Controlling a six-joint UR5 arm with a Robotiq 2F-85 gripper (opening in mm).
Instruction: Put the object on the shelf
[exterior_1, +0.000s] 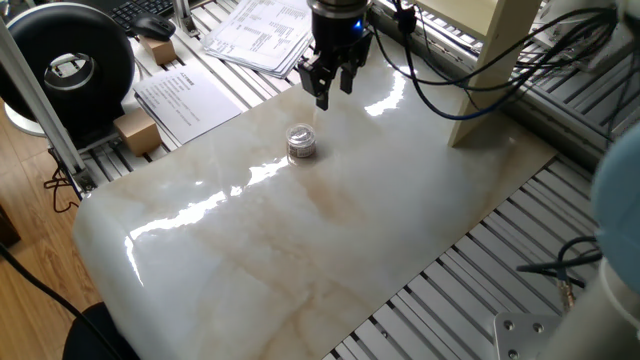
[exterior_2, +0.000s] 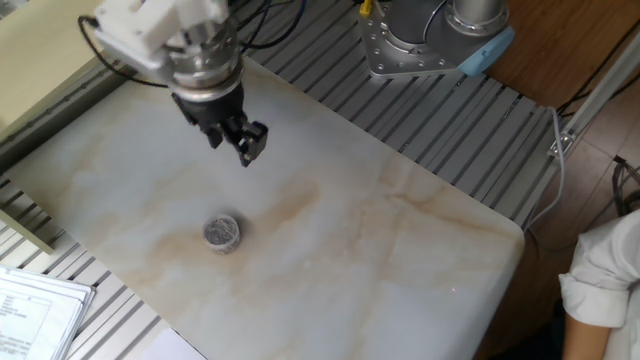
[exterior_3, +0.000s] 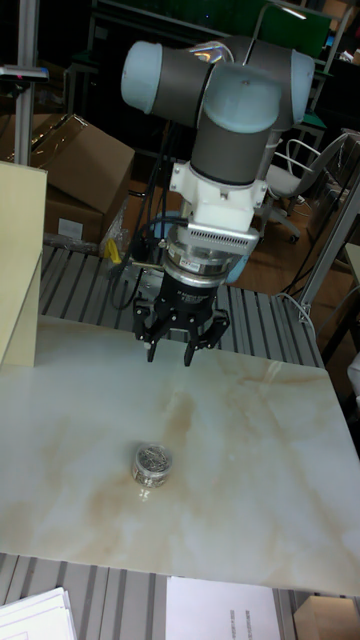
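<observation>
The object, a tiny clear jar (exterior_1: 301, 142) with a silvery lid, stands upright on the marble tabletop (exterior_1: 300, 260); it also shows as the jar (exterior_2: 221, 233) and the jar (exterior_3: 152, 464). My gripper (exterior_3: 169, 357) hangs above the table behind the jar, open, with nothing between its fingers. It is well apart from the jar, as the gripper (exterior_1: 322, 97) and the gripper (exterior_2: 245, 153) show. The shelf is the cream wooden unit with a flat upright leg (exterior_1: 488, 75) at the table's far side; its board (exterior_3: 20, 262) stands at the left edge.
Printed papers (exterior_1: 185, 100), a black round device (exterior_1: 70, 65) and small cardboard blocks (exterior_1: 138, 132) lie beyond the table's left side. Black cables (exterior_1: 450, 90) trail past the shelf leg. Grey slotted frame (exterior_2: 440, 120) surrounds the tabletop. A person's sleeve (exterior_2: 605, 285) is at the right.
</observation>
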